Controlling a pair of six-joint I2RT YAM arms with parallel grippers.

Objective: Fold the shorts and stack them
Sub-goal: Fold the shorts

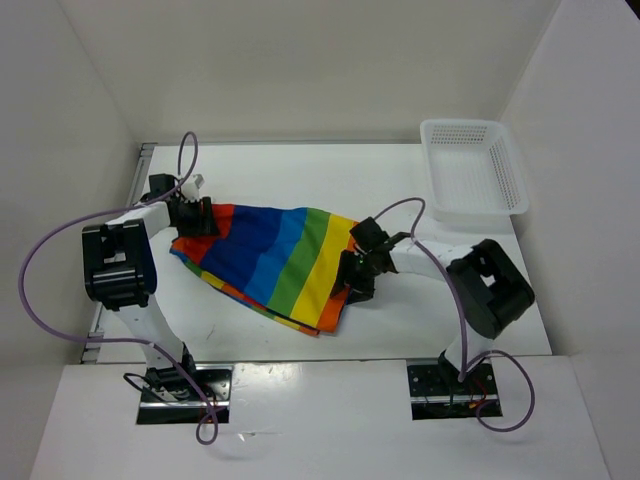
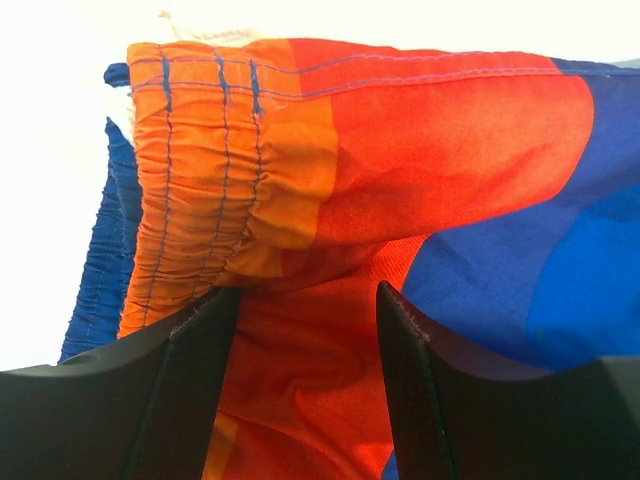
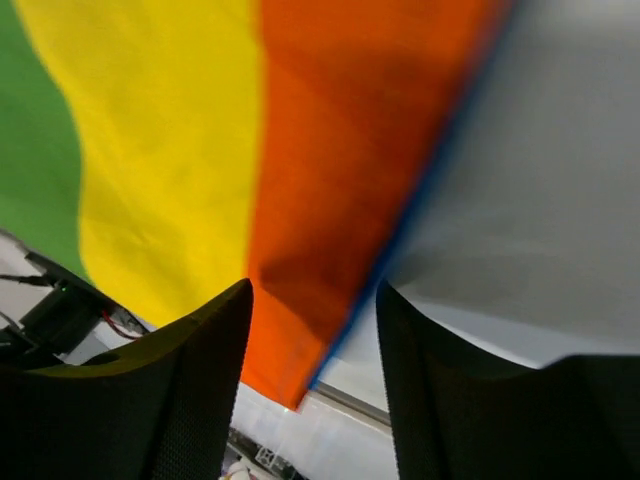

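**A:** What's there, counted?

**B:** One pair of shorts [image 1: 275,262], one basket [image 1: 470,170] and two grippers, all over one white table [image 1: 300,170].

**A:** What are they made of?

**B:** The basket is white plastic mesh, rectangular, with a rolled rim. It sits beyond the right gripper [image 1: 352,272], well apart from it. The shorts are soft woven cloth in broad stripes: red, two blues, green, yellow and orange. The waistband [image 2: 200,170] is gathered into tight puckers with lines of blue stitching.

**A:** Where are the shorts?

**B:** They're spread between the two grippers, waistband end at the left gripper [image 1: 205,218], orange hem at the right.

**A:** And the grips?

**B:** The left gripper's black fingers [image 2: 150,400] stand part open, with bunched orange-red cloth lying between them. On the right, an orange corner dips into a similar gap. I cannot tell whether it's pinched.
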